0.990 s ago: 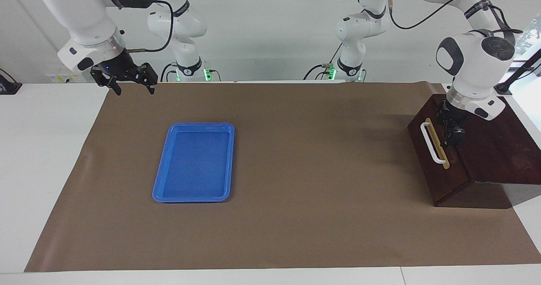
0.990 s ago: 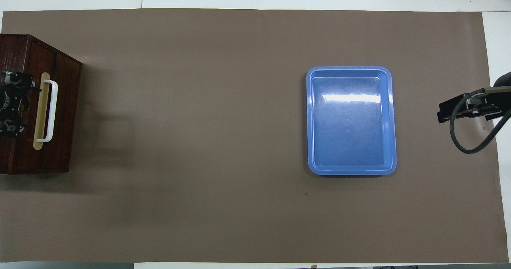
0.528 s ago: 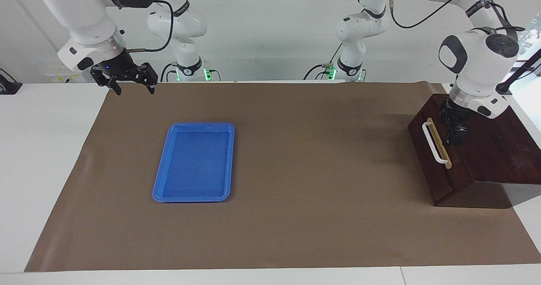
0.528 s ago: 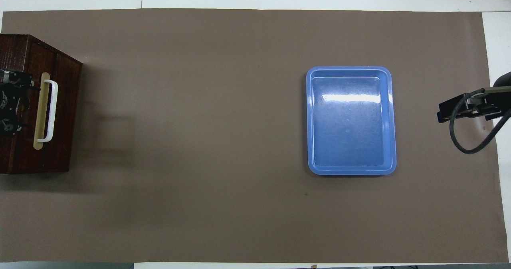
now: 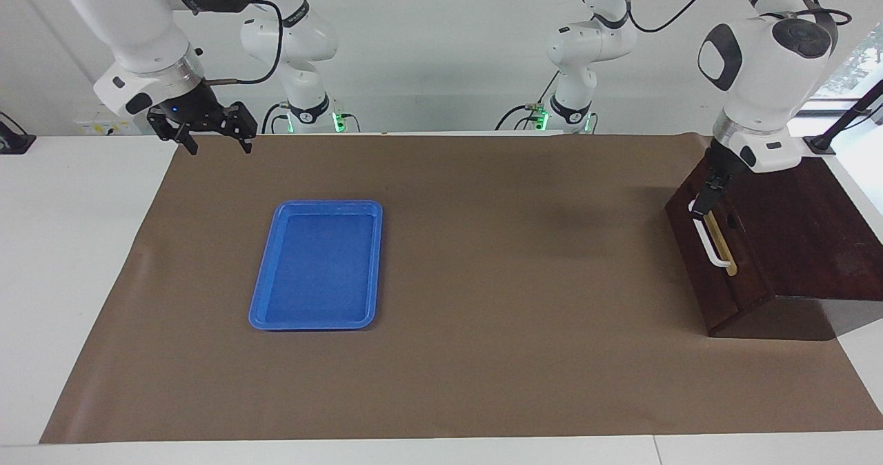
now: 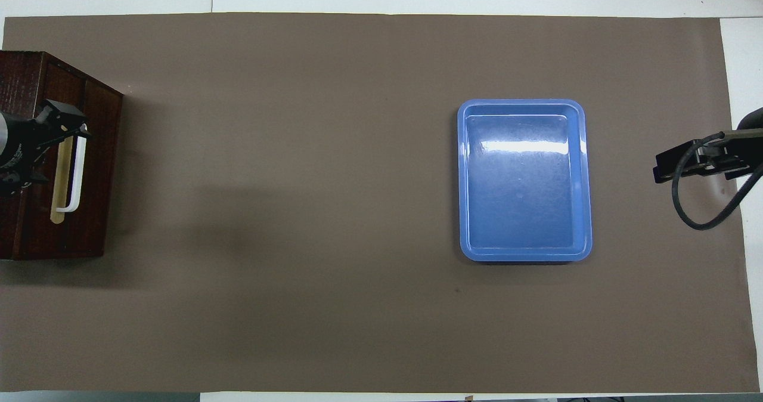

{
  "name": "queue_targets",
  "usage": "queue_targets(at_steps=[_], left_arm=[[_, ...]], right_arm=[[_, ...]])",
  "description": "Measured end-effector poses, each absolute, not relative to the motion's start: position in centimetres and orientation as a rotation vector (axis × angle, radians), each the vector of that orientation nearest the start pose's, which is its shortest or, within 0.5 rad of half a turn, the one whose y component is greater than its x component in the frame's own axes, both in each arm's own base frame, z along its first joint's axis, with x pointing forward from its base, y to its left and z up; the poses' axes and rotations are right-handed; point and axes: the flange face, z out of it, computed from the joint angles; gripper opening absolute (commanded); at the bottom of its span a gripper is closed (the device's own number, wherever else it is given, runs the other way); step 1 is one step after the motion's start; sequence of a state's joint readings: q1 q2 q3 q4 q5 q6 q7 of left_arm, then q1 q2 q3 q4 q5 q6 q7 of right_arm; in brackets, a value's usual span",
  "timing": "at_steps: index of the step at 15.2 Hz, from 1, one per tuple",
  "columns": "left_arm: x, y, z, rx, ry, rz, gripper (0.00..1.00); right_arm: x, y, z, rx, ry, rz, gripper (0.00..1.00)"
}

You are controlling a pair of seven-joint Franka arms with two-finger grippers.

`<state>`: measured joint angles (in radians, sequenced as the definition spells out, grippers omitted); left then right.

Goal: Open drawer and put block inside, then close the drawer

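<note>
Drawer [image 5: 717,265] sits shut in its box at the left arm's end; no block visible. Left end effector [image 5: 702,199], grip open, touches handle [image 5: 710,241]: press squarely. Right end effector [image 5: 215,138] waits, released.

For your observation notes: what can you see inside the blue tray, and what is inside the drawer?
The blue tray shows only its bare, shiny floor. The drawer is shut, so its inside is hidden; the left gripper is at its white handle.
</note>
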<state>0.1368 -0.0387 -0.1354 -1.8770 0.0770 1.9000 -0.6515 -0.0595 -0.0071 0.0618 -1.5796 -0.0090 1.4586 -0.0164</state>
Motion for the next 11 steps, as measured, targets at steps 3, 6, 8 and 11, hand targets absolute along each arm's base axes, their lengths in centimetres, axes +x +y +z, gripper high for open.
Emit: queue_targets(at_steps=[3, 6, 8, 11], left_arm=[[54.3, 0.9, 53.2, -3.044, -0.458, -0.001, 1.0], [53.6, 1.1, 53.7, -3.117, -0.221, 0.04, 1.0], [53.6, 0.6, 54.1, -3.144, -0.177, 0.034, 1.0], [53.6, -1.9, 54.5, -3.152, -0.098, 0.02, 1.0]], right_arm=[[54.0, 0.0, 61.5, -3.145, -0.029, 0.179, 1.0], [54.0, 0.0, 61.5, -3.145, -0.029, 0.179, 1.0], [54.0, 0.0, 61.5, -3.145, -0.029, 0.179, 1.0], [54.0, 0.0, 61.5, -3.145, -0.029, 0.179, 1.0]])
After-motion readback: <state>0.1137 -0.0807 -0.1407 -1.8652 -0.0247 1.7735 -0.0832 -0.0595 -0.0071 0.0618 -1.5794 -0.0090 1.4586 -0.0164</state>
